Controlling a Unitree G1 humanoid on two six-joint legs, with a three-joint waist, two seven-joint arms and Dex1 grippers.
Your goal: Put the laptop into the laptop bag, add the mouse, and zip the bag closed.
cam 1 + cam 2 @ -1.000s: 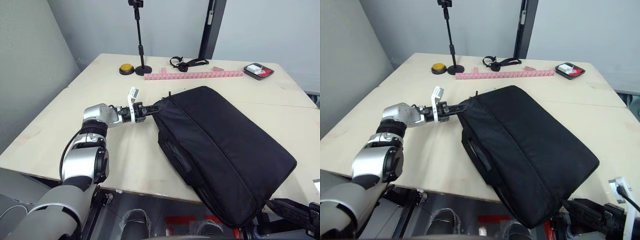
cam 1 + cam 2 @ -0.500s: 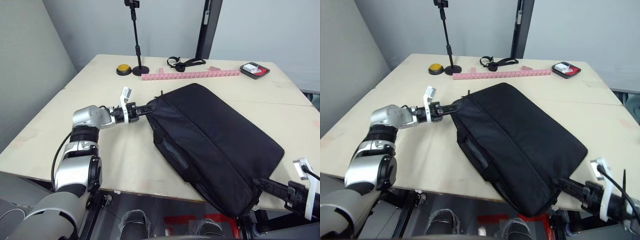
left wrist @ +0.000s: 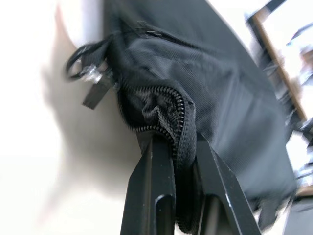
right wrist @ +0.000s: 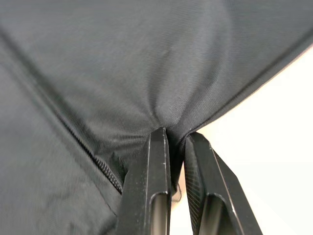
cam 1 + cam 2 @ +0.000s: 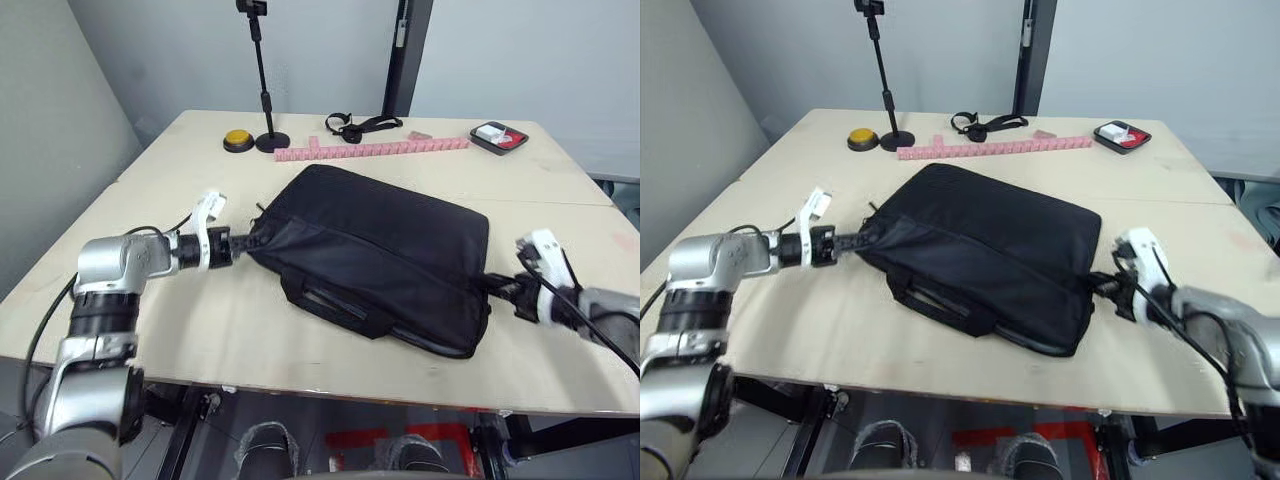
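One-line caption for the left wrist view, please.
Left gripper pinching a fold of zipper edge at the black laptop bag's corner, above the pale table.

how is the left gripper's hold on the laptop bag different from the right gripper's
The left gripper pinches a bunched corner of the laptop bag along the zip, at the end toward the robot's left; the right gripper pinches plain smooth fabric at the opposite corner, beside the zip. A loose zip pull hangs near the left grip, none by the right. Both are shut on the bag, arms reaching from opposite sides.
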